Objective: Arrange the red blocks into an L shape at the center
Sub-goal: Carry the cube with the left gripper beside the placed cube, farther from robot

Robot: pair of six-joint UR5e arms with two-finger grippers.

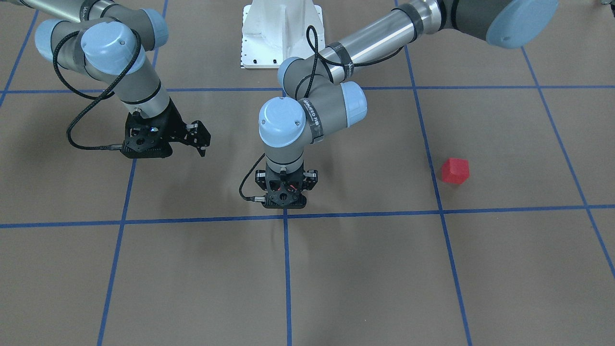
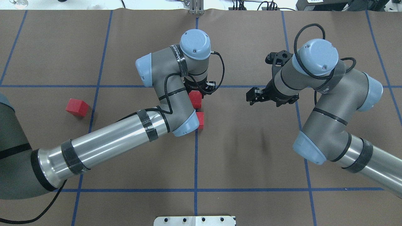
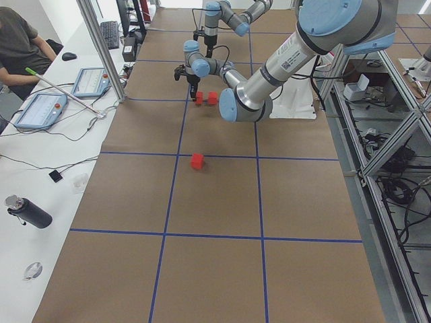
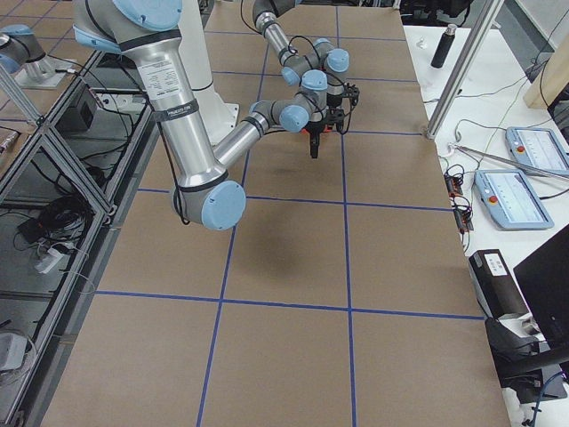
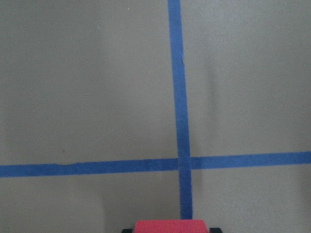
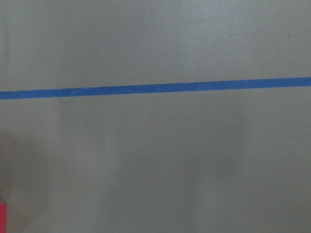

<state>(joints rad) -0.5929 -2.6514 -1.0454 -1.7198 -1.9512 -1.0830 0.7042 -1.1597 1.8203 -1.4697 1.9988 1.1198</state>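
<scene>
Three red blocks lie on the brown floor. One red block [image 2: 195, 99] sits at the middle vertical blue line [image 2: 196, 157], and my left gripper [image 2: 198, 91] is down over it and shut on it. It shows between the fingertips in the left wrist view [image 5: 170, 226]. A second block [image 2: 200, 121] lies just in front of it, partly hidden by my left elbow. The third block [image 2: 77, 107] lies apart on the left and also shows in the front-facing view [image 1: 454, 170]. My right gripper [image 2: 252, 95] hovers open and empty to the right of the centre.
The white robot base [image 1: 281, 33] stands at the table's near edge. An operators' desk with tablets [image 3: 40, 111], a seated person [image 3: 17, 40] and a bottle [image 3: 27, 212] lies beyond the far edge. My left forearm [image 2: 103, 144] spans the left half.
</scene>
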